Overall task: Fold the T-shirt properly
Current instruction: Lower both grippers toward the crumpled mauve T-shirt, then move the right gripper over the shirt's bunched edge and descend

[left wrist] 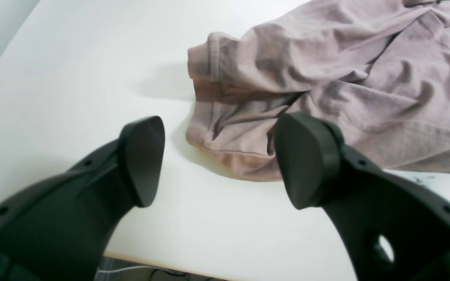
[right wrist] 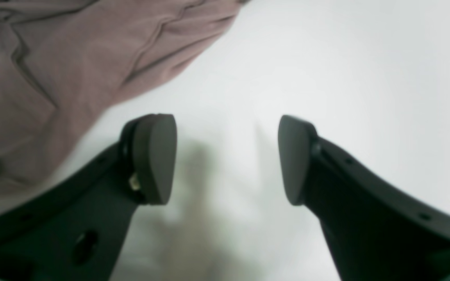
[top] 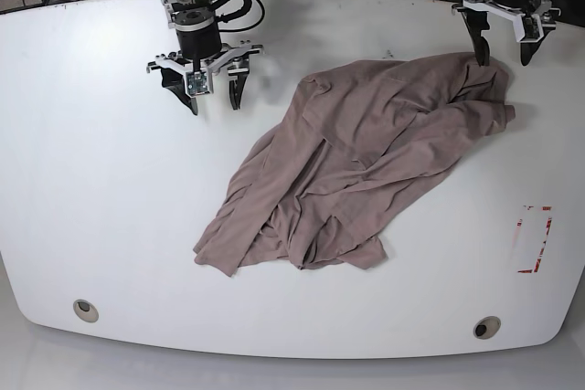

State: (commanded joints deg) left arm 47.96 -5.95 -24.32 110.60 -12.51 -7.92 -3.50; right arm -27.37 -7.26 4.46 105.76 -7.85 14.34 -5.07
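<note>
T-shirt (top: 366, 152): we found it crumpled, unfolded. Left gripper (left wrist: 219, 160), right gripper (right wrist: 227, 158): both agape, empty. Next: spreading flat, we judged.

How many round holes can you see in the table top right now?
2. One hole sits near the table's front edge on the base view's left, the other hole near the front edge on its right. The T-shirt could hide more.
</note>
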